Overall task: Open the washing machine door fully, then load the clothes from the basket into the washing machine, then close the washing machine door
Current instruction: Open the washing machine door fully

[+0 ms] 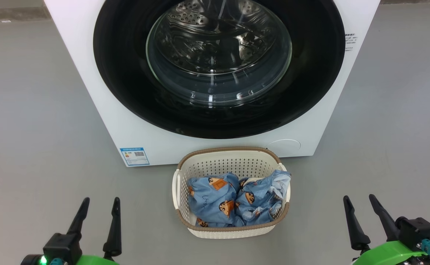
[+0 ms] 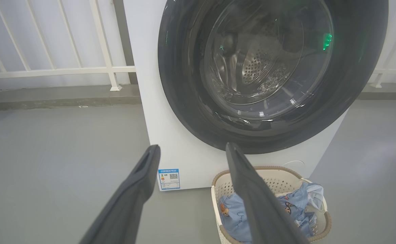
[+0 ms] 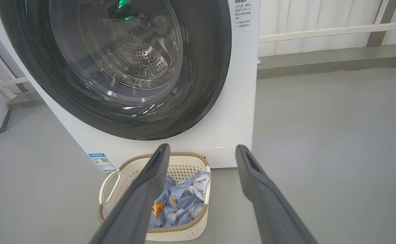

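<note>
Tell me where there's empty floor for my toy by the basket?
Bare floor lies between the basket and the left claw, and between it and the right claw. It's crowded inside the basket, full of clothes, and behind it by the washing machine.

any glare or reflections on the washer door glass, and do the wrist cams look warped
Head view: small white glints low on the washing machine door glass, drum readable. Left wrist view: a green glint on the door, washing machine edges leaning from the wide lens. Right wrist view: green glints up top, white streaks lower.
</note>
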You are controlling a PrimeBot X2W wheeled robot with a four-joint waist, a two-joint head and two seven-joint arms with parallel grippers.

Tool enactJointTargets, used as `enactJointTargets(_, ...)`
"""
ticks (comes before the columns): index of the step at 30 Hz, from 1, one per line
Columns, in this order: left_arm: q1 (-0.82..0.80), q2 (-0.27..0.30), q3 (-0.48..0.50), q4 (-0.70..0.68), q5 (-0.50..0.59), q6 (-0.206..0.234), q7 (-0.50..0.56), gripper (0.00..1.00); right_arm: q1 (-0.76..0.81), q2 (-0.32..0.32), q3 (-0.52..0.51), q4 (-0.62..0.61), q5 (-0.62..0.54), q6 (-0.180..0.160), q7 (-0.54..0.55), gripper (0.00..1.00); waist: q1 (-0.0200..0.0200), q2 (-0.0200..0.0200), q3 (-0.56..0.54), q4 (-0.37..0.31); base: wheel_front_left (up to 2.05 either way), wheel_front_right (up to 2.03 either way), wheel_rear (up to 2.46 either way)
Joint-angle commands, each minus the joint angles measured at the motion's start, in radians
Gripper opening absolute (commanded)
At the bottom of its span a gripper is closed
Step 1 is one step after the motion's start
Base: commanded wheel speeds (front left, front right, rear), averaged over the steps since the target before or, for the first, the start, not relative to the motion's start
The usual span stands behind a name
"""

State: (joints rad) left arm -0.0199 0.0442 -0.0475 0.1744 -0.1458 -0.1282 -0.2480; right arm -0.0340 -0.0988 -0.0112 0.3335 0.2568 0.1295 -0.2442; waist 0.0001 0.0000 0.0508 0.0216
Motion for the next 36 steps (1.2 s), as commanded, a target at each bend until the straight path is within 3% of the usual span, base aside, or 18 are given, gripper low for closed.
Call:
enactJointTargets(1, -0.039, 0.006, 0.038, -0.019, 0.026, -0.002, -0.014, 1.0, -0.019, -0.009, 0.015, -0.023, -0.029, 0.001, -0.018, 1.0, 0.0, 0.0, 0.001, 0.0, 0.0, 0.0, 0.0)
enactJointTargets(23, -0.045, 0.006, 0.057, 0.019, 0.006, -0.002, -0.014, 1.0, 0.008, 0.021, -0.029, -0.021, -0.045, 0.001, -0.018, 1.0, 0.0, 0.0, -0.019, -0.015, 0.03, 0.03, -0.06)
enactJointTargets(36, -0.033, 0.006, 0.046, 0.007, 0.024, 0.004, -0.014, 1.0, 0.016, 0.026, -0.033, -0.024, -0.049, 0.001, -0.018, 1.0, 0.0, 0.0, -0.03, -0.014, 0.82, 0.82, -1.64)
